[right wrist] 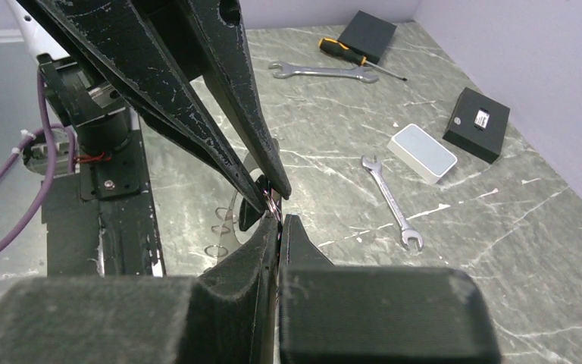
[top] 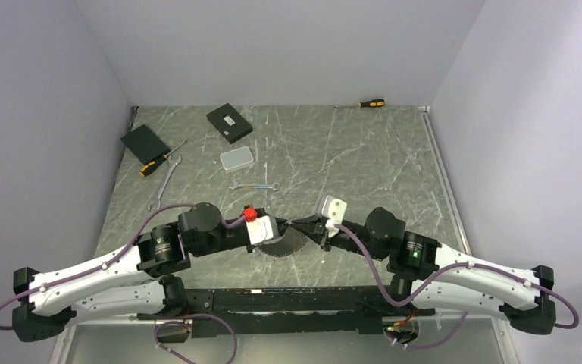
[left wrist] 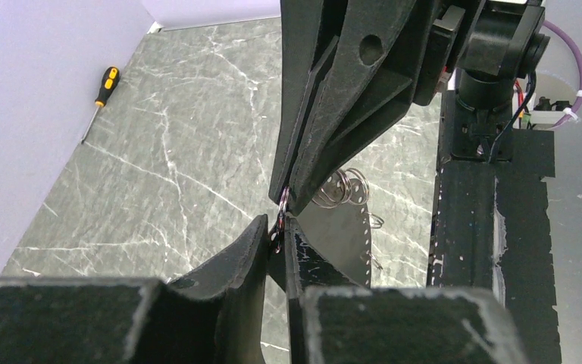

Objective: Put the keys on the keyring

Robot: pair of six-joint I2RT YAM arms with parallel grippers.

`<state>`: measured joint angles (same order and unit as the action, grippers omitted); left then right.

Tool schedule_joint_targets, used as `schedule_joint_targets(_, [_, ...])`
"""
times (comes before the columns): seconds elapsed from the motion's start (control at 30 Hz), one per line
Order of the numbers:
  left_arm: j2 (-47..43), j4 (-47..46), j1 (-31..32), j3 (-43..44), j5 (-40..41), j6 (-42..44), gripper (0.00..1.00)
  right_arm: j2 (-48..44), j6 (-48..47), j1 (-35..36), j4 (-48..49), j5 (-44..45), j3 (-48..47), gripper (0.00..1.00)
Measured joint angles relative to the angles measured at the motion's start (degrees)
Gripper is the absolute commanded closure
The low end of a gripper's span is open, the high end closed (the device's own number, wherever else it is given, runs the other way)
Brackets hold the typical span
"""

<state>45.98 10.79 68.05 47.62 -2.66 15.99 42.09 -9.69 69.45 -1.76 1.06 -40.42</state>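
Silvery keyring [left wrist: 281, 201] (just 1) pinched by left, right jaws; 2 wrenches [top: 254, 186] [top: 164, 182].

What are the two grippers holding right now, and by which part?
Both look shut on the keyring. The left gripper and right gripper pinch its thin wire rim from opposite sides, tip to tip, above the table.

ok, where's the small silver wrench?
Top view: the small silver open-ended wrench lies just left of table centre, on the arms' side of the pale grey rectangular box.
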Motion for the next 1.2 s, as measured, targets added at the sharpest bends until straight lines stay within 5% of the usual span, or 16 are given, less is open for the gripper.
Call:
schedule_joint_targets(0.17, [-0.26, -0.02, 0.0, 0.02, 0.11, 0.02, 0.72, -1.42, 0.42, 0.02, 0.0, 0.17, 0.57, 1.0])
schedule_joint_targets(0.67, [-0.46, 0.63, 0.0, 0.31, 0.31, 0.44, 0.78, -2.34, 0.87, 0.0, 0.0, 0.2, 0.66, 1.0])
schedule_joint_targets(1.0, [-0.44, 0.26, -0.11, 0.31, -0.98, 0.55, 0.68, -1.73, 0.9, 0.02, 0.13, 0.2, 0.66, 1.0])
schedule_joint_targets(1.2, [-0.44, 0.2, -0.11, 0.31, -1.53, 0.68, 0.76, -1.2, 0.9, 0.0, 0.17, 0.2, 0.66, 1.0])
